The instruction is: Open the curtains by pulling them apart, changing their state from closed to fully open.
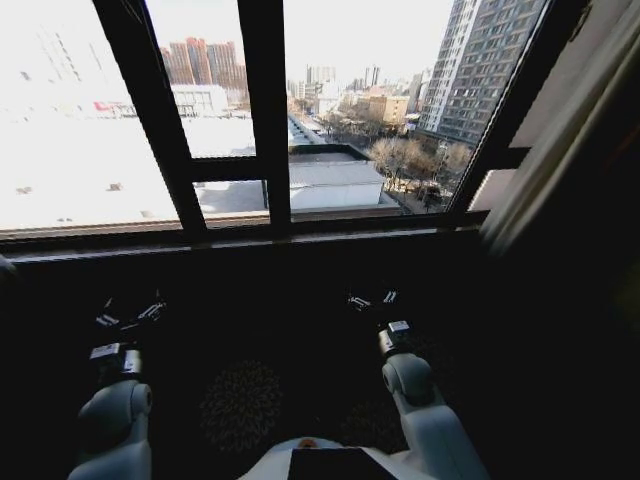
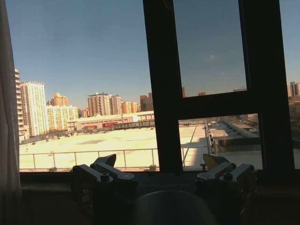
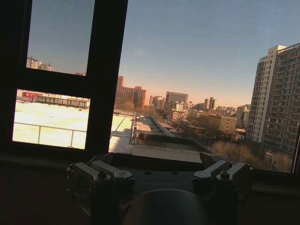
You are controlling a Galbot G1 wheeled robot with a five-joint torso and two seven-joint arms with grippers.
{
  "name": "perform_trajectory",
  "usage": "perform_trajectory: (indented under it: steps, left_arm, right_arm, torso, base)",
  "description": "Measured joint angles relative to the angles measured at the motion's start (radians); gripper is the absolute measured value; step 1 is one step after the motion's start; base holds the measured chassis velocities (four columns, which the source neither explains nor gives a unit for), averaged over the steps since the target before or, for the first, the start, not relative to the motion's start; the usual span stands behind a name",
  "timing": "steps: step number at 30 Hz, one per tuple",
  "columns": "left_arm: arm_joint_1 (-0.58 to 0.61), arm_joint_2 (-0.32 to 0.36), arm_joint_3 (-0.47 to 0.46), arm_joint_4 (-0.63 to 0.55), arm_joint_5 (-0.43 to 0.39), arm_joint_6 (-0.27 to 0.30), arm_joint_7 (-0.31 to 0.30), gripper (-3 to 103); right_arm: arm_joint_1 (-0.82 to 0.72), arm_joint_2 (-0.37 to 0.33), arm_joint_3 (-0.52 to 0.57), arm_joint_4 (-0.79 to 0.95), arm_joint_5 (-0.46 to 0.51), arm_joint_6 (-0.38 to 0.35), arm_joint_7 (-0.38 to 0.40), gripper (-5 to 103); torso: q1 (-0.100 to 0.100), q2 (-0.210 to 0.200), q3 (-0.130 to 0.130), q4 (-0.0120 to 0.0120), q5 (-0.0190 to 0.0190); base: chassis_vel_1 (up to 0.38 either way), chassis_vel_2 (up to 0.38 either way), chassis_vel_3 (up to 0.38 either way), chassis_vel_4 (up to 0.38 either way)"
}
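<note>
Window frame (image 1: 265,120) bare, curtains (image 1: 560,140) apart; left gripper (image 1: 130,315), right gripper (image 1: 372,299) spread, empty.

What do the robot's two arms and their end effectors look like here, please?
Both arms have smooth, rounded white-grey shells that narrow to a dark wrist with a small silver block. The left end effector and right end effector are dark with pale tips. Up close, the left fingers and right fingers are angular silver metal brackets with round bolt heads.
</note>
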Motion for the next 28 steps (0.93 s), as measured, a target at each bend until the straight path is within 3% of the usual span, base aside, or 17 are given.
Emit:
perform_trajectory:
  steps: [16, 28]
  left_arm:
    - [-0.001, -0.003, -0.003, 0.006, 0.0, 0.013, 0.007, 100]
    - [0.008, -0.009, -0.005, 0.013, 0.003, -0.049, 0.003, 100]
  right_arm:
    - [0.003, 0.003, 0.002, -0.005, -0.002, -0.001, 0.002, 100]
    - [0.001, 0.005, -0.003, -0.009, -0.002, 0.001, 0.006, 100]
  torso:
    - [0.0, 0.0, 0.0, 0.0005, 0.0001]
    - [0.001, -0.001, 0.0, 0.0002, 0.0003]
  base:
    - [0.012, 0.021, 0.022, 0.007]
    - [0.034, 0.044, 0.055, 0.044]
